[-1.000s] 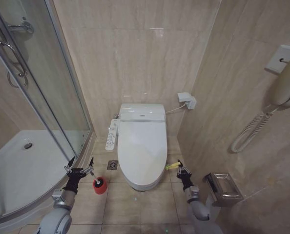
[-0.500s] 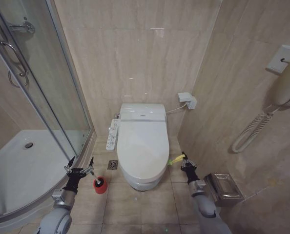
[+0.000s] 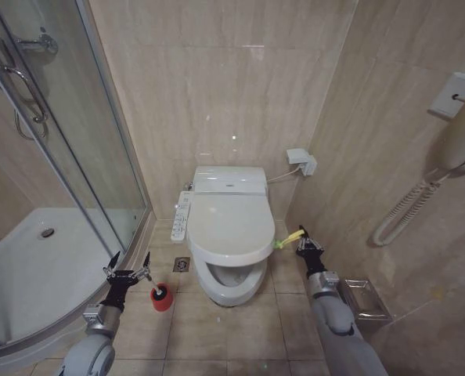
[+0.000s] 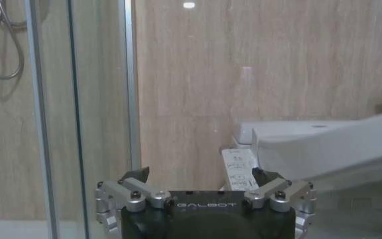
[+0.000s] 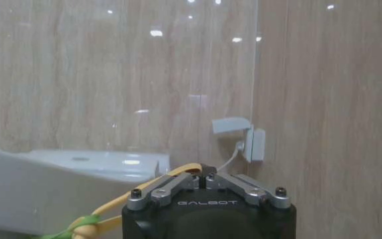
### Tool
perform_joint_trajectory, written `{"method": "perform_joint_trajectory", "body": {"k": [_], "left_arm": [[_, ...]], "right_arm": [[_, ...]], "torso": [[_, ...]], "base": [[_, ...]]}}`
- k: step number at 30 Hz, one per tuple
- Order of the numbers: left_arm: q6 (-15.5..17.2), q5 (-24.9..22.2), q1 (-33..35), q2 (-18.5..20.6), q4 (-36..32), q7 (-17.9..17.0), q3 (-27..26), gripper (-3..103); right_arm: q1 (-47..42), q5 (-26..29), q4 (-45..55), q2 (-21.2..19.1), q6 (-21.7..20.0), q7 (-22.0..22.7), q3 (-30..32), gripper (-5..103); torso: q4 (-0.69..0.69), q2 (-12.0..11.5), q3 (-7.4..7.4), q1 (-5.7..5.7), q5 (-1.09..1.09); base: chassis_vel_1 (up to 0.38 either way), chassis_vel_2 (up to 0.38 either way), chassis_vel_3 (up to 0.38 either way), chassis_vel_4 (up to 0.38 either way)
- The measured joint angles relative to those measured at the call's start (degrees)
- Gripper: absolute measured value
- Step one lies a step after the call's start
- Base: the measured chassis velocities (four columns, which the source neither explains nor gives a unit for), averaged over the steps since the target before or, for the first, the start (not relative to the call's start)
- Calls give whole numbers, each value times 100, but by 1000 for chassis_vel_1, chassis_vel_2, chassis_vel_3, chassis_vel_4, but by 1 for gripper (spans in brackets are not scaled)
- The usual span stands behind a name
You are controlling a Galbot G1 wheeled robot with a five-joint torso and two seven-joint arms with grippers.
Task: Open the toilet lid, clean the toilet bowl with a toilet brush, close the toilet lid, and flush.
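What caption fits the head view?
Right pincer lifts the toilet lid by its yellow loop; left pincer open near the toilet brush.

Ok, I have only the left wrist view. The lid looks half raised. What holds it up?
Observer: The right gripper, jaws shut on the yellow loop at the edge of the lid.
Operator: Is the bowl visible?
Observer: Yes, in the head view the front of the bowl shows under the tilted lid.
Operator: And the brush?
Observer: The brush stands in its red holder on the floor, beside the open left gripper, not touching it.
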Motion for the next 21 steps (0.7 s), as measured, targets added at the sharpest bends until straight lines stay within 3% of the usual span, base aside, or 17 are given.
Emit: {"method": "perform_joint_trajectory", "body": {"k": [21], "left_arm": [[0, 0, 0, 0, 0, 0, 0, 100]], "right_arm": [[313, 546, 437, -869, -606, 257, -109, 1]], "torso": [[3, 0, 0, 0, 1]], "base": [[0, 0, 0, 0]]}}
